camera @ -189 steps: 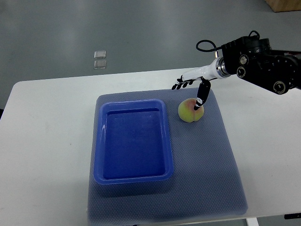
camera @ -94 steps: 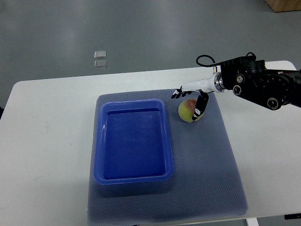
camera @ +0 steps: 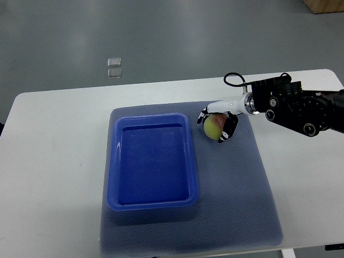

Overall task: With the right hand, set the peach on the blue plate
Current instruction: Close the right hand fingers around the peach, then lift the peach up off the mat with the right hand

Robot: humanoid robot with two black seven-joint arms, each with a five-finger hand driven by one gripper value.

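A yellow-green peach (camera: 214,127) with a pink blush rests on the grey-blue mat (camera: 236,188), just right of the blue plate (camera: 153,201), a deep rectangular tray. My right hand (camera: 215,124) reaches in from the right edge and is wrapped over the peach: fingers (camera: 203,115) curl around its far left side and the thumb presses its near right side. The peach still sits on the mat. The tray holds nothing. My left arm does not show.
The mat lies on a white table (camera: 54,161). The bulky black right forearm (camera: 301,107) with a looped cable hangs over the table's right part. Two small clear squares (camera: 114,67) lie on the grey floor beyond the table.
The right hand came down and leftward over the peach, and its fingers closed around it. The forearm sank lower. The peach has barely shifted.
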